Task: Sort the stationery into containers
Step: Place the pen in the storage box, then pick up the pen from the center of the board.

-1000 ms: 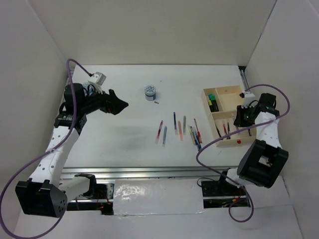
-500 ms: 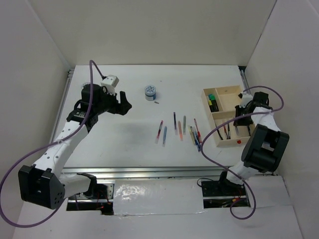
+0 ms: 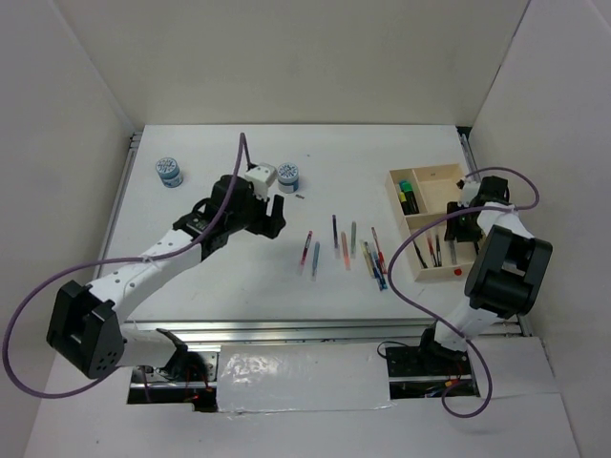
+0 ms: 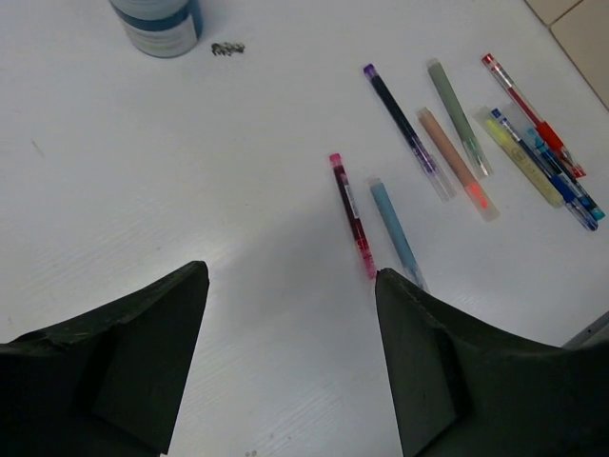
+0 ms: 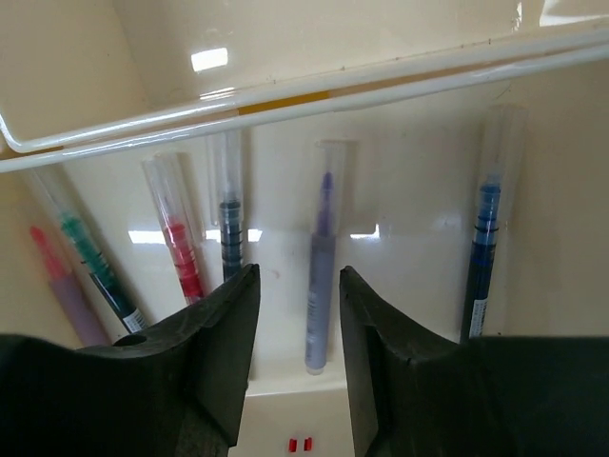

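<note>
Several loose pens (image 3: 344,246) lie in a row mid-table. In the left wrist view a pink pen (image 4: 352,214) and a light blue pen (image 4: 395,233) lie nearest, with purple, salmon, grey, yellow, red and blue ones beyond. My left gripper (image 3: 277,215) (image 4: 290,273) hovers open just left of them, holding nothing. The wooden tray (image 3: 441,177) stands at the right. My right gripper (image 3: 456,227) (image 5: 298,276) is open over its pen compartment. A purple pen (image 5: 321,276) lies on the tray floor between the jaws, touching neither, beside red (image 5: 178,243), dark (image 5: 230,228) and blue (image 5: 482,248) pens.
Two round blue-white pots stand at the back: one (image 3: 169,171) far left, one (image 3: 287,176) (image 4: 157,19) just behind my left gripper, with a small dark bit (image 4: 228,48) beside it. Green and yellow highlighters (image 3: 409,197) fill a tray compartment. White walls enclose the table.
My left arm has swung right from the back left corner to the loose pens, its jaws narrowing a little. My right jaws have parted over the tray's pen compartment.
</note>
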Robot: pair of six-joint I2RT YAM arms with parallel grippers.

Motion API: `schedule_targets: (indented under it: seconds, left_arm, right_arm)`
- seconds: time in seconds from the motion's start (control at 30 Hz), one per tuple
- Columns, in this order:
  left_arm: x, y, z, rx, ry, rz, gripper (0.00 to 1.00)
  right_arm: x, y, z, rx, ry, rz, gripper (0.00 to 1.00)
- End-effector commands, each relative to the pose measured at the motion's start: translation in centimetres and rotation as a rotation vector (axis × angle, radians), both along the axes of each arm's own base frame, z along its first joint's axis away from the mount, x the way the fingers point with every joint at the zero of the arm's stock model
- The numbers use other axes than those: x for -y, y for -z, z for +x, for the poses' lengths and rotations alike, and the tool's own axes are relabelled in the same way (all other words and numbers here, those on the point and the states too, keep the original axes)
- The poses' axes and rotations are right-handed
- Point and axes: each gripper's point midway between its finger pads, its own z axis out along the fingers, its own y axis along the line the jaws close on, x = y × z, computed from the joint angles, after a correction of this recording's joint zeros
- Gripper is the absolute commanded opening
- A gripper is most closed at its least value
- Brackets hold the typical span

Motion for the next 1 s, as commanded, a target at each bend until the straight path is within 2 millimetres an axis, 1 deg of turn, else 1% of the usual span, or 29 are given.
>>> schedule_targets:
  seconds: [0.0, 0.03, 0.07, 0.1, 0.13, 0.17, 0.2, 0.23, 0.27, 0.3, 0.33, 0.37, 0.4, 0.43, 0.47, 0.5, 0.53, 0.57, 0.6, 0.63, 0.7, 0.73, 0.77, 0.8, 0.87, 0.9, 0.93, 0.97]
  left_arm:
    - [2.4, -0.6, 0.6, 0.037, -0.014, -0.024, 0.82]
    - [3.0, 0.0, 0.6, 0.025, -0.006, -0.014, 0.81]
    - [4.1, -0.5, 0.5, 0.037, 0.012, -0.020, 0.80]
    - [4.8, 0.3, 0.5, 0.021, 0.019, -0.012, 0.78]
    - [5.4, -0.1, 0.8, 0.029, 0.020, -0.014, 0.77]
    - [6.2, 0.4, 0.7, 0.021, 0.032, -0.002, 0.75]
    - [6.6, 2.0, 1.0, -0.005, 0.023, 0.033, 0.72]
    - [7.0, 2.0, 1.4, -0.009, 0.019, 0.041, 0.69]
    - [7.7, 2.6, 1.2, -0.019, 0.024, 0.055, 0.67]
    - [7.9, 4.3, 1.2, -0.052, 0.020, 0.091, 0.64]
    - [8.2, 4.6, 1.4, -0.058, 0.018, 0.098, 0.63]
    - [8.6, 5.0, 1.2, -0.063, 0.021, 0.111, 0.63]
    - [8.7, 6.4, 1.2, -0.082, 0.012, 0.139, 0.62]
    - [9.0, 6.6, 1.6, -0.086, -0.003, 0.142, 0.61]
    - [9.2, 7.0, 1.8, -0.096, -0.010, 0.150, 0.61]
    - [9.0, 8.7, 1.9, -0.128, -0.033, 0.183, 0.58]
    - [9.3, 8.5, 2.5, -0.126, -0.044, 0.185, 0.56]
    - [9.3, 8.8, 2.8, -0.136, -0.054, 0.198, 0.53]
    - [9.3, 9.8, 2.9, -0.153, -0.060, 0.218, 0.49]
    - [9.4, 9.8, 3.1, -0.156, -0.063, 0.221, 0.48]
    - [9.4, 10.7, 3.0, -0.176, -0.067, 0.234, 0.44]
    - [9.3, 11.0, 3.0, -0.184, -0.072, 0.240, 0.44]
    - [9.1, 11.4, 2.8, -0.196, -0.076, 0.246, 0.44]
    - [8.9, 12.1, 2.4, -0.215, -0.079, 0.252, 0.44]
    - [8.9, 12.3, 1.7, -0.239, -0.064, 0.238, 0.44]
    - [8.6, 13.0, 0.9, -0.261, -0.055, 0.242, 0.44]
    - [8.8, 12.8, 0.6, -0.264, -0.041, 0.222, 0.45]
    - [8.8, 13.1, 0.2, -0.272, -0.033, 0.220, 0.46]
  right_arm:
    - [0.3, -2.9, 1.7, 0.088, 0.004, -0.032, 0.46]
    - [0.4, -4.1, 1.9, 0.113, 0.003, -0.039, 0.46]
    - [0.0, -4.9, 1.9, 0.124, -0.007, -0.030, 0.45]
    - [-0.1, -6.8, 2.2, 0.172, -0.015, -0.042, 0.45]
    - [-0.3, -7.9, 2.3, 0.197, -0.022, -0.043, 0.45]
    - [-1.0, -8.9, 2.2, 0.213, -0.041, -0.028, 0.45]
    - [-1.3, -10.7, 2.7, 0.254, -0.055, -0.034, 0.45]
    - [-1.9, -12.8, 2.6, 0.301, -0.071, -0.041, 0.45]
    - [-3.0, -13.7, 2.4, 0.317, -0.096, -0.019, 0.45]
    - [-3.5, -15.0, 2.3, 0.344, -0.108, -0.017, 0.45]
    - [-4.1, -16.6, 1.9, 0.382, -0.121, -0.022, 0.45]
    - [-5.2, -17.1, 1.5, 0.392, -0.147, -0.002, 0.45]
    - [-5.9, -17.7, 1.1, 0.405, -0.164, 0.001, 0.45]
    - [-6.5, -19.1, 0.4, 0.446, -0.182, -0.009, 0.45]
    - [-7.0, -19.5, 0.0, 0.457, -0.198, -0.010, 0.45]
    - [-7.9, -20.2, -0.8, 0.489, -0.227, -0.013, 0.45]
    - [-8.4, -20.6, -1.2, 0.504, -0.245, -0.015, 0.45]
    - [-8.8, -20.7, -1.6, 0.514, -0.270, -0.024, 0.45]
    - [-9.8, -21.1, -2.4, 0.541, -0.304, -0.026, 0.46]
    - [-10.2, -21.3, -2.8, 0.551, -0.323, -0.031, 0.46]
    - [-11.2, -21.5, -3.7, 0.575, -0.374, -0.049, 0.47]
    - [-11.5, -21.6, -3.9, 0.584, -0.387, -0.056, 0.47]
    - [-11.8, -21.4, -4.2, 0.583, -0.402, -0.061, 0.47]
    - [-12.2, -21.6, -4.4, 0.593, -0.419, -0.064, 0.47]
    - [-12.5, -21.8, -4.4, 0.599, -0.430, -0.076, 0.47]
    - [-12.5, -21.8, -4.4, 0.599, -0.432, -0.076, 0.47]
    - [-12.5, -21.9, -4.3, 0.600, -0.429, -0.079, 0.47]
    - [-12.5, -21.9, -4.2, 0.598, -0.430, -0.076, 0.47]
